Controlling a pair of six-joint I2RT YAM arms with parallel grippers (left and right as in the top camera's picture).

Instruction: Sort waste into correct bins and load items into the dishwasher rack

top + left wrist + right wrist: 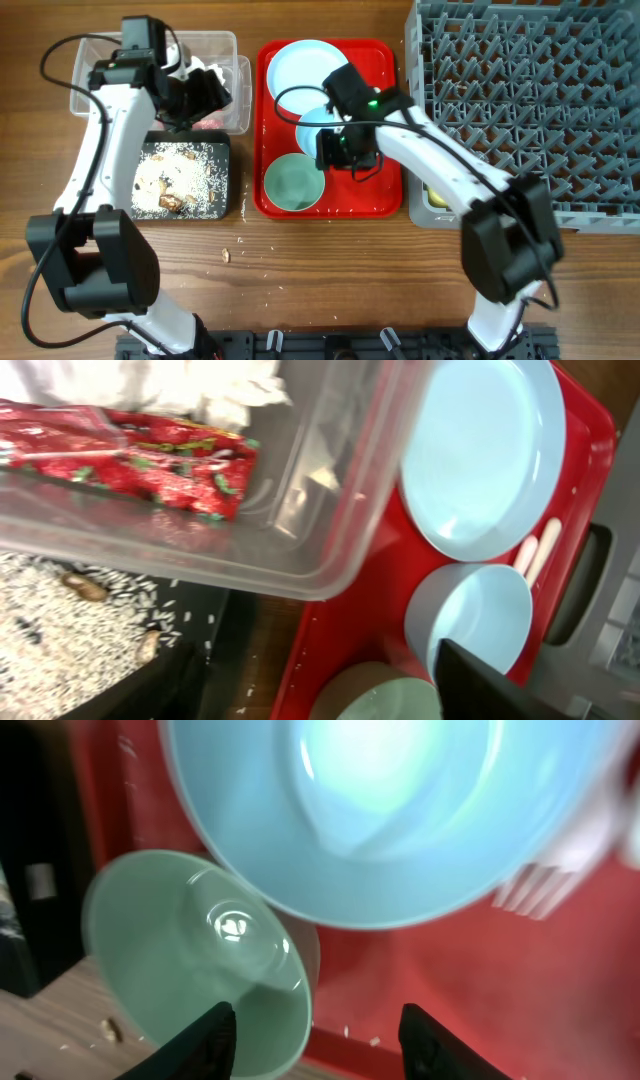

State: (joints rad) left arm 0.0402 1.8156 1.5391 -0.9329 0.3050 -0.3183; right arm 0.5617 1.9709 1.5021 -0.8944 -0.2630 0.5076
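The crumpled white paper and a red wrapper lie inside the clear tub (95, 62), which also shows in the left wrist view (330, 510). My left gripper (200, 92) hovers over the tub's right end; its fingers do not show clearly. Rice and brown scraps (185, 175) fill the black tray (222, 205). The pale blue plate (303, 65), pale blue bowl (308, 130) and pale green bowl (292, 184) sit on the red tray (385, 60). My right gripper (322, 1030) is open, above the tray between the two bowls. White fork and spoon (535, 555) lie beside the blue bowl.
The grey dishwasher rack (530, 100) fills the right side, with a yellow cup (437, 197) at its front left corner. A few loose scraps (227, 254) lie on the wooden table in front of the trays. The right arm stretches across the red tray.
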